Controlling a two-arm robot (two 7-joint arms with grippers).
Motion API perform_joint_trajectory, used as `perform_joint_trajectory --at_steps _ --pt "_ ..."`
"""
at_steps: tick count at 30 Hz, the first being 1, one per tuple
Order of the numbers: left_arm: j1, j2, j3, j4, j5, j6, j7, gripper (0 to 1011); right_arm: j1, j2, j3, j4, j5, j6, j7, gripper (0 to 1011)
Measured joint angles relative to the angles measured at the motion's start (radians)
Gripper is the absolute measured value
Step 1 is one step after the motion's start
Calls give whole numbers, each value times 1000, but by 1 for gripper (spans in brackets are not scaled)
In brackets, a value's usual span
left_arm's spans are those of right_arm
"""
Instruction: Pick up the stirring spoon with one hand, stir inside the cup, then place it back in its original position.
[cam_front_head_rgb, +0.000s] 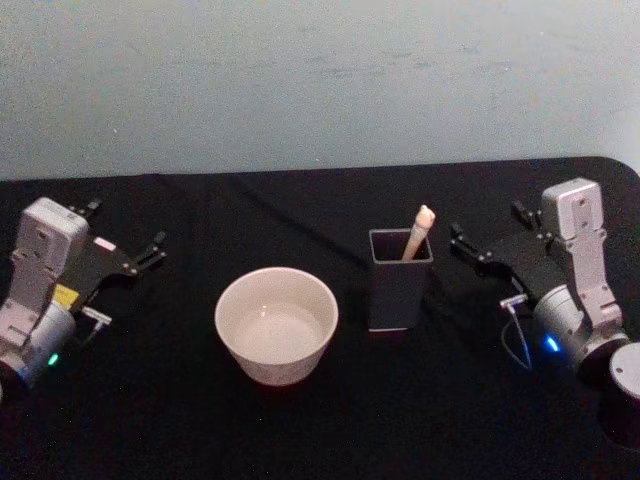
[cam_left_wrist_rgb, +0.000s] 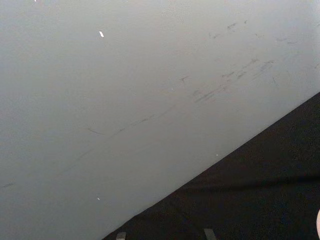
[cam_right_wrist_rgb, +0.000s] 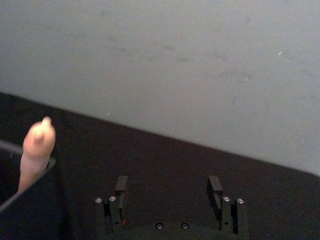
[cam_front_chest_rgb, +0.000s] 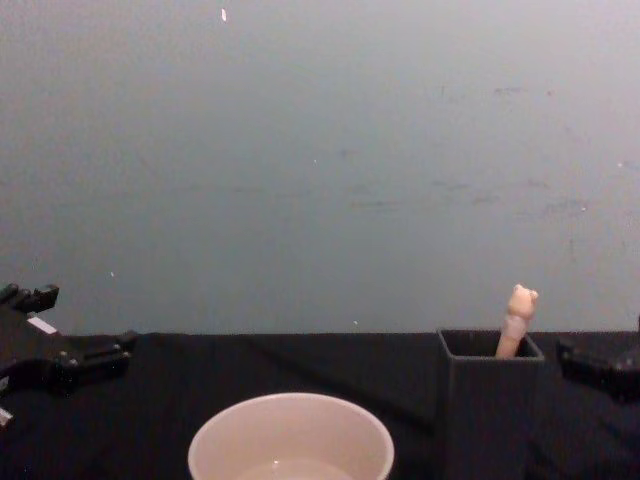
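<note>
Right gripper spread open, empty, just right of holder with stirring spoon; left gripper open, parked far left.

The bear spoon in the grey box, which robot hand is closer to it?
Right. The right gripper sits just beside the stirring spoon in its holder, fingers open; the left gripper is far off, beyond the cup.

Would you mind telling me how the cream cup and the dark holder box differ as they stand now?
The cup is round, wide and cream; the holder box is square, narrow and dark grey. The cup holds no spoon; the holder box holds the stirring spoon, leaning against its rim. Both stand upright and apart on the black table.
</note>
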Motion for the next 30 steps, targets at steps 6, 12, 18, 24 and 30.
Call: perform_joint_trajectory --at_steps 6,12,18,24,30 --pt "0 0 0 0 0 0 0 1001 1 -10 -1 24 -14 7 16 1002" --pt "0 0 0 0 0 0 0 1001 5 -15 2 33 -19 8 22 1002" --pt "0 0 0 0 0 0 0 1001 5 -13 2 30 -19 8 21 1002" --pt "0 0 0 0 0 0 0 1001 4 -13 2 28 -17 8 21 1002" --pt "0 0 0 0 0 0 0 1001 4 -12 2 27 -16 7 20 1000"
